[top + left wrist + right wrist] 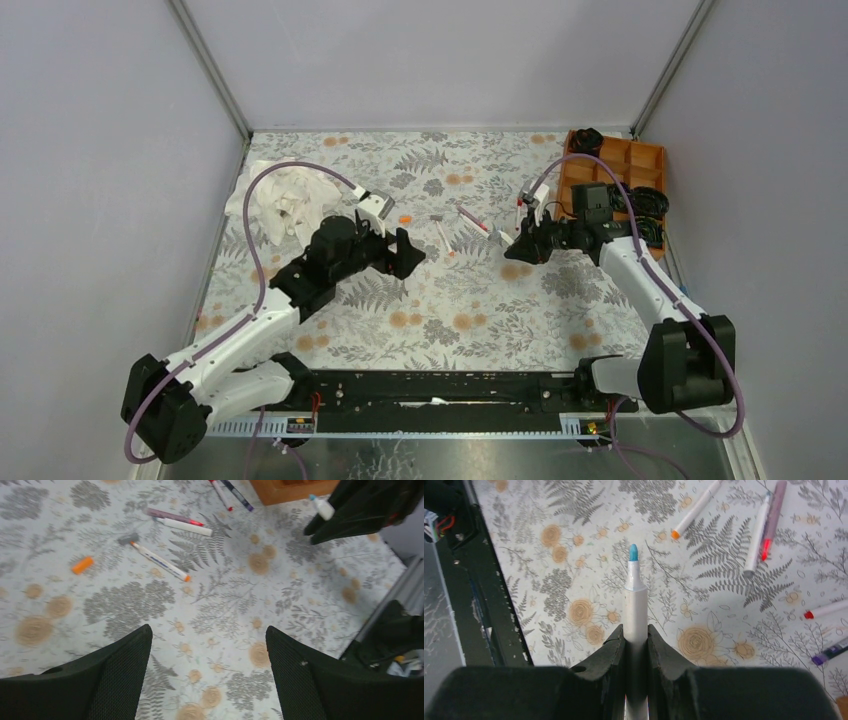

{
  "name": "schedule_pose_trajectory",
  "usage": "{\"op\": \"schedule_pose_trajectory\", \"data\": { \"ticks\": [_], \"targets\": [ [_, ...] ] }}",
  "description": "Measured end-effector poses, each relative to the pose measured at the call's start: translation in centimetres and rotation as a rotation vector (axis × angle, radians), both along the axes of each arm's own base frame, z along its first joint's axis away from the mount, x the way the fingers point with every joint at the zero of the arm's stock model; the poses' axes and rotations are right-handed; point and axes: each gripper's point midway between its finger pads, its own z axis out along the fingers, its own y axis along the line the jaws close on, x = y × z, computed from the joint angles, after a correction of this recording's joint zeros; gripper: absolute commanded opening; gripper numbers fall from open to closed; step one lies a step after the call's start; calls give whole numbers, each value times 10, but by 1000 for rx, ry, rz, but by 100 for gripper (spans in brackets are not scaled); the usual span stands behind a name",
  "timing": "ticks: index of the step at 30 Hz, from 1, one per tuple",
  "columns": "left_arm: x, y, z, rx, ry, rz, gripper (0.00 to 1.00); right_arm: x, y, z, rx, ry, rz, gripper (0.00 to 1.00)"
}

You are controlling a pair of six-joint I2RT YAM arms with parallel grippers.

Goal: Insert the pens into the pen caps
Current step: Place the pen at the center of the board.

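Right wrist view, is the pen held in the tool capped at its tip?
No, the white pen clamped in the right tool shows a bare blue tip with no cap on it.

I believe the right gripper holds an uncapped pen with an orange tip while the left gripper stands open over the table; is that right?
Not quite: the right wrist view shows the pen in the right gripper has a blue tip, not orange. It is uncapped, and the left gripper is open over the table.
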Motion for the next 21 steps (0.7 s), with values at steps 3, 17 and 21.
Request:
{"op": "schedule_pose_trajectory", "data": {
  "ticks": [3, 17, 21],
  "targets": [
    [-7, -8, -5, -84, 62, -7, 88, 8, -8, -20, -59, 35, -39, 0],
    [-18, -12, 25, -230, 41, -19, 89, 9, -46, -129, -499, 233, -121, 9],
    [-21, -10, 32, -235, 21, -22, 89, 9, -55, -141, -586, 233, -125, 21]
  ]
}}
